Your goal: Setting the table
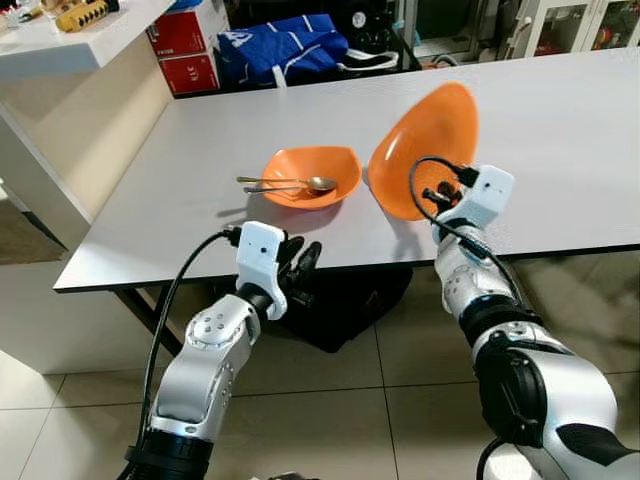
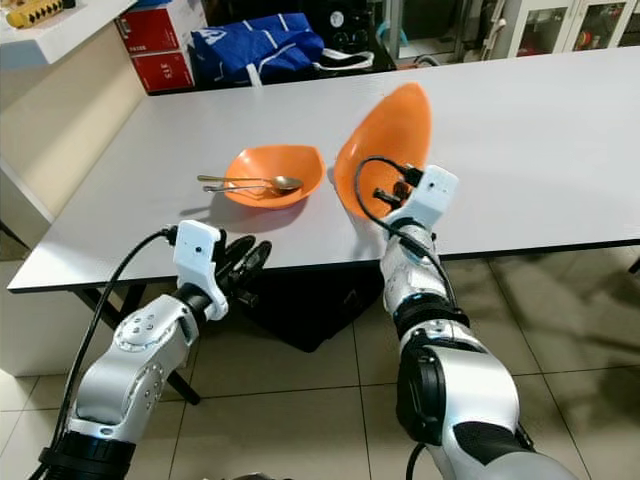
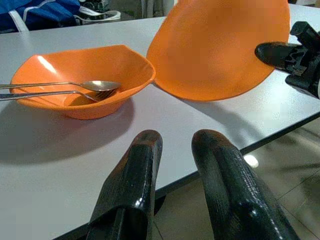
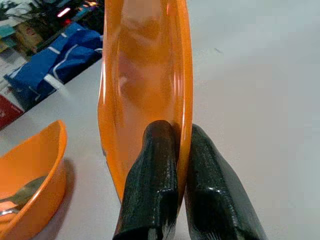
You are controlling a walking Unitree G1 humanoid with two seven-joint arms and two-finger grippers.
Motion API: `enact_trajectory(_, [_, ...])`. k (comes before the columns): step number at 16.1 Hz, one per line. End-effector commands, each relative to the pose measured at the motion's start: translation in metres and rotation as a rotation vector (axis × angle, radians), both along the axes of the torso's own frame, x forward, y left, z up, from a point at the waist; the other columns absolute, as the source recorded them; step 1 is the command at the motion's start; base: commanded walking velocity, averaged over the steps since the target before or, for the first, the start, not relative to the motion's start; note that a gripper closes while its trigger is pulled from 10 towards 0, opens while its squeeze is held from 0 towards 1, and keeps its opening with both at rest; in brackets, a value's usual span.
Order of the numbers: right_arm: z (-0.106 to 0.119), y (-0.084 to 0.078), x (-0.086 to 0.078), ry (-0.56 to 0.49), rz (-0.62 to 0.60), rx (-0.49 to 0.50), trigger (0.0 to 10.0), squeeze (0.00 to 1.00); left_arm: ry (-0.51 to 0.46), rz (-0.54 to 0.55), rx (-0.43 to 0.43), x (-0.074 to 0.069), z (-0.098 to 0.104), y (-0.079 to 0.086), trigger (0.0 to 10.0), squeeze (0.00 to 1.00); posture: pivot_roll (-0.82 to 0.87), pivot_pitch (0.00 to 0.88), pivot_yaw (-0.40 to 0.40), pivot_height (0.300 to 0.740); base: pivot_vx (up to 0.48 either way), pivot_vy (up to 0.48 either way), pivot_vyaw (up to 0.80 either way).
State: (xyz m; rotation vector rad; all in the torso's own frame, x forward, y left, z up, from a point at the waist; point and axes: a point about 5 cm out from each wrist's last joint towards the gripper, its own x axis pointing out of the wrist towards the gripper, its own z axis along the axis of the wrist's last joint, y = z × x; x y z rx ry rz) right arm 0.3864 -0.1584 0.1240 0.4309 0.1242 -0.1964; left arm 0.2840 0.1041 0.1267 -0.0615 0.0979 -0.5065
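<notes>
R gripper [image 4: 172, 150] jaws pinch orange plate [image 1: 425, 135] rim, tilted near surface [image 1: 560, 130] front edge for placing; L gripper [image 3: 175, 150] jaws narrow, empty.

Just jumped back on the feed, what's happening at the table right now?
The right gripper is pinching the rim of an orange plate, holding it tilted up on edge over the white table. Beside it an orange bowl sits flat on the table with a spoon and a fork laid across it. The left gripper hovers at the near table edge, holding nothing, fingers slightly apart.
</notes>
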Motion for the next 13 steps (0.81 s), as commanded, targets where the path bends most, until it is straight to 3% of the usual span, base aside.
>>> enact_trajectory(1, [-0.047, 0.003, -0.020, 0.237, 0.011, 0.022, 10.0, 0.00, -0.022, 0.008, 0.005, 0.000, 0.007, 0.005, 10.0, 0.00, -0.08, 0.002, 0.165, 0.740, 0.000, 0.000, 0.00])
enact_trajectory(7, [-0.057, 0.003, -0.025, 0.327, -0.030, 0.218, 10.0, 0.00, -0.019, 0.016, 0.008, -0.003, 0.008, 0.007, 10.0, 0.00, -0.07, 0.016, 0.159, 0.740, 0.000, 0.000, 0.00])
enact_trajectory(13, [-0.071, 0.019, -0.033, 0.412, -0.006, 0.348, 10.0, 0.00, -0.021, 0.017, 0.005, -0.004, 0.009, 0.006, 10.0, 0.00, -0.06, 0.018, 0.153, 0.740, 0.000, 0.000, 0.00])
